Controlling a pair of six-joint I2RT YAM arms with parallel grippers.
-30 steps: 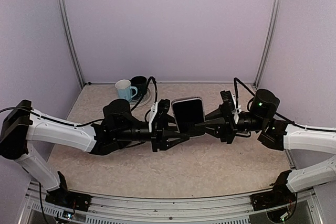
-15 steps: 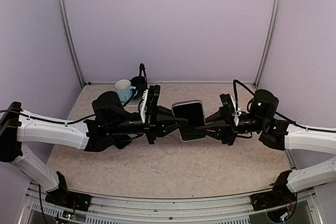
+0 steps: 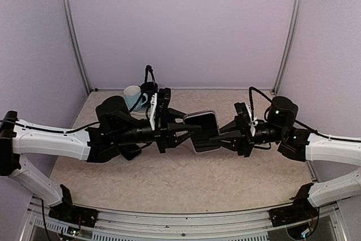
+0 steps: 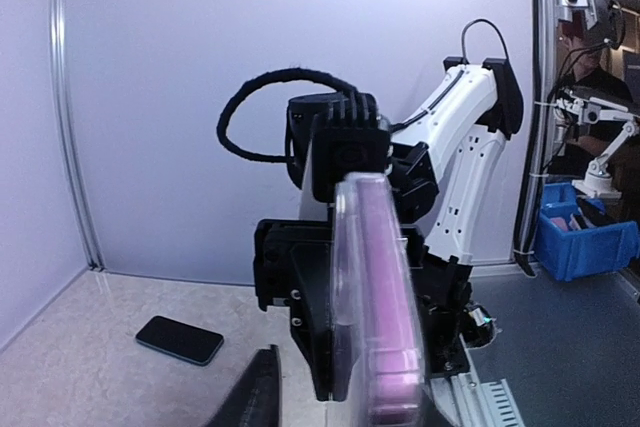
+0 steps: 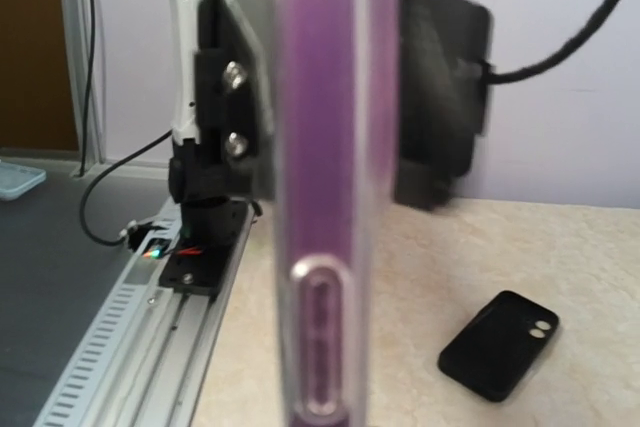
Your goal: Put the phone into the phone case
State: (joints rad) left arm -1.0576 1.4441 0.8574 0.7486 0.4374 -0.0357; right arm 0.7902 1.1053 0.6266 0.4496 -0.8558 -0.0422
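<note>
A purple phone (image 3: 203, 130) sits in a clear case and is held on edge above the table between both arms. My right gripper (image 3: 216, 137) is shut on its right side. My left gripper (image 3: 193, 132) is open, with its jaws straddling the phone's left edge. In the left wrist view the phone (image 4: 377, 297) stands edge-on; one fingertip (image 4: 262, 392) is apart from it on the left and the other is hidden. In the right wrist view the phone (image 5: 322, 197) fills the centre, with the clear rim over its buttons.
A black phone-shaped thing with two camera holes (image 5: 498, 345) lies flat on the table beyond the grippers; another black phone-shaped thing shows in the left wrist view (image 4: 180, 339). A pale blue mug (image 3: 133, 95) and a black mug (image 3: 149, 90) stand at the back left.
My left gripper has risen from below the phone's lower left corner to level with its left edge. The phone has tilted and sunk slightly. The right arm barely moved.
</note>
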